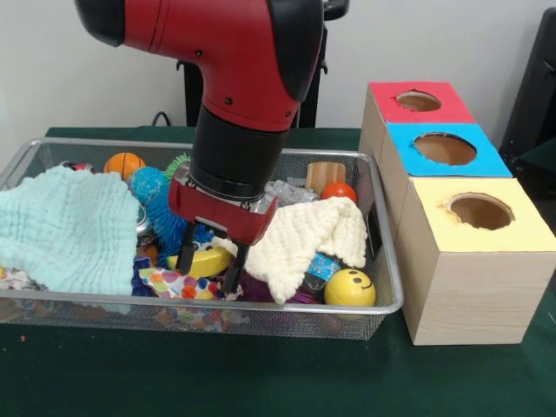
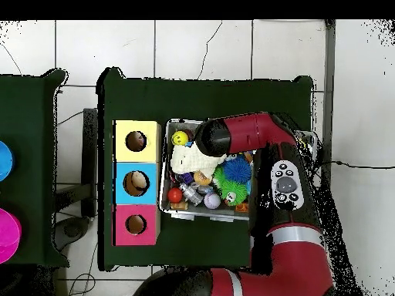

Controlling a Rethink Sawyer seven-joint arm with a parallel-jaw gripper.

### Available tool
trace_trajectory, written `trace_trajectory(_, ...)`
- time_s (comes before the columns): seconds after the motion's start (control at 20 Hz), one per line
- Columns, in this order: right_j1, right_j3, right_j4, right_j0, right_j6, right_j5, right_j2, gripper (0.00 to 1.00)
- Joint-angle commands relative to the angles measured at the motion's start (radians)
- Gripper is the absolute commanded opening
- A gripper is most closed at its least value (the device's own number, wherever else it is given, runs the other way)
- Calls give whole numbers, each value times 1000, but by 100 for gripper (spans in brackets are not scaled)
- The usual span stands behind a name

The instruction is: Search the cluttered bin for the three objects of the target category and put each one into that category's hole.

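Observation:
The wire mesh bin (image 1: pixel 261 308) sits on the green table, full of toys; it also shows in the overhead view (image 2: pixel 202 218). My gripper (image 1: pixel 210 265) hangs low in the bin's front middle, open, with its fingers either side of a yellow toy (image 1: pixel 207 259). A dotted fabric piece (image 1: pixel 176 283) lies just below and left of the fingertips. Another dotted scrap (image 1: pixel 12 278) peeks out under the mint cloth at the bin's left end. The yellow-topped hole (image 1: pixel 480 211) is in the nearest box on the right, and in the overhead view (image 2: pixel 136 141). In the overhead view the arm (image 2: pixel 231 135) hides the gripper.
A mint-green cloth (image 1: pixel 69 226) covers the bin's left part and a cream cloth (image 1: pixel 313 234) lies right of the gripper. A yellow smiley ball (image 1: pixel 349 287), a blue spiky ball (image 1: pixel 161 208) and an orange ball (image 1: pixel 124 163) are nearby. Blue-topped (image 1: pixel 445 148) and red-topped (image 1: pixel 419 101) holes stand behind the yellow one.

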Motion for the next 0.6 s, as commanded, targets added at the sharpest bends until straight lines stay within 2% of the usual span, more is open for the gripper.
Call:
trace_trajectory(0.05,59,47,-105,-18,-219,-71,54,100)
trace_trajectory(0.25,80,38,-119,-21,-194,-83,54,100)
trace_trajectory(0.6,116,41,-96,-45,-205,-60,86,100)
